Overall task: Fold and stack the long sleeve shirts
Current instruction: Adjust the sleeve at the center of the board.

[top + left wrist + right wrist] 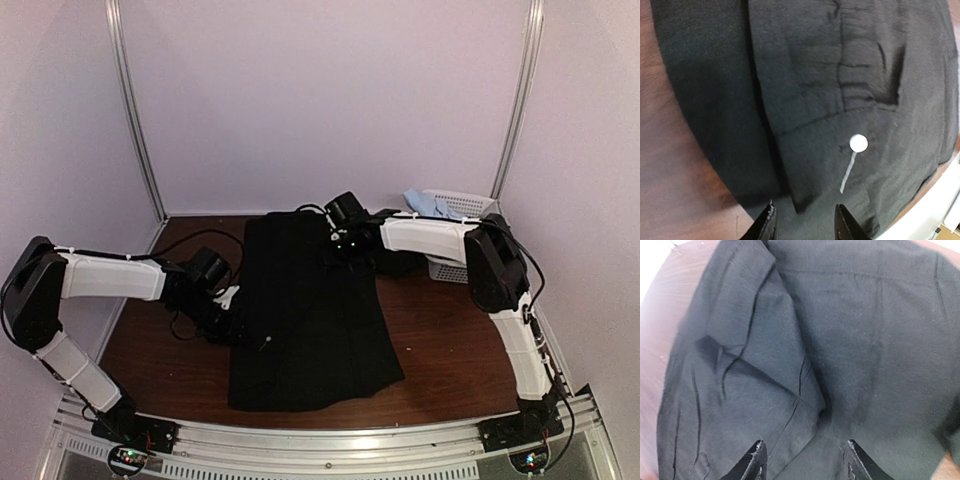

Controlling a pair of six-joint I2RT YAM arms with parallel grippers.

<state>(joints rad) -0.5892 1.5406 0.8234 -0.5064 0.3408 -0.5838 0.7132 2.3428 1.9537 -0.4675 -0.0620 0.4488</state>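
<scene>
Black shirt [310,320] lay flat at centre of table [420,300], right sleeve still out toward basket. Left wrist view resolved pale button [858,143] and fold edge; my left jaws apart, clamping nothing. My right jaws apart over creased cloth. Only top view showed pale blue shirt [418,203] at basket [462,204].

1. I'm seeing soft, even light from above; the black shirt [310,320] is swallowing its own folds.
2. Both wrist views are blurring and bowing toward the shirt's edges.
3. Right wrist: glare is bleaching the corner upper-left of the shirt.
</scene>
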